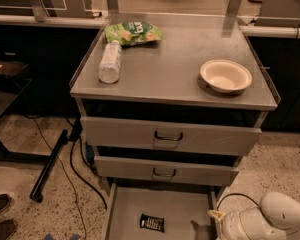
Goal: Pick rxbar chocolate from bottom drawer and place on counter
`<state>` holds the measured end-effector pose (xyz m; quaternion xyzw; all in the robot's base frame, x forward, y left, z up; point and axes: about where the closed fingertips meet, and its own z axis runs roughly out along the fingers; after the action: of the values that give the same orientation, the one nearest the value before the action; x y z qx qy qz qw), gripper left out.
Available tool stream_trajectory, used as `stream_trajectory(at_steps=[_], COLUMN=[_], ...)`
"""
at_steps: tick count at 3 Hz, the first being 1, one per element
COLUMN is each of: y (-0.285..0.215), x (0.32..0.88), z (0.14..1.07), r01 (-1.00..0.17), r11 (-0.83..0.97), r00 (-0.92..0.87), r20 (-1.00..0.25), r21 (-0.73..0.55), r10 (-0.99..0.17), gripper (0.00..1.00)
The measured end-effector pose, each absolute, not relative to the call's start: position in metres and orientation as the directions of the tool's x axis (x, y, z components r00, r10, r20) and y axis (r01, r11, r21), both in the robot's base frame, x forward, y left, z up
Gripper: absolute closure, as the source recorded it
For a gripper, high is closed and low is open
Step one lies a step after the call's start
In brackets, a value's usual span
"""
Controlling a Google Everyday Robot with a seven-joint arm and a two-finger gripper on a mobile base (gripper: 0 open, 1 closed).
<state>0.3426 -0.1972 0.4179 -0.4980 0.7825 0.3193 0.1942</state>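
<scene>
The rxbar chocolate [152, 222], a small black wrapper with white lettering, lies flat on the floor of the open bottom drawer [125, 209], near its front middle. The counter [165, 69] is the brushed-steel top of the cabinet above. My gripper [215, 224] is at the bottom right, at the drawer's right edge, on the end of the white arm [275, 219]. It is to the right of the bar and apart from it, with nothing seen in it.
On the counter lie a clear bottle on its side [110, 61], a green snack bag [132, 33] and a white bowl [225, 76]. The two upper drawers [168, 135] are shut. Black cables and a bar [50, 164] lie on the floor at left; shoes [0, 216] at bottom left.
</scene>
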Motion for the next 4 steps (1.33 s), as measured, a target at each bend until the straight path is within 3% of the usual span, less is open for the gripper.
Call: stream_trajectory(at_steps=[4], y=[-0.163], x=[0.396], z=[0.320], r01=[-0.902], r11=[0.316], r00=[-0.429], r20=[-0.691], r21=[0.294], r10=[-0.581], gripper=[0.00])
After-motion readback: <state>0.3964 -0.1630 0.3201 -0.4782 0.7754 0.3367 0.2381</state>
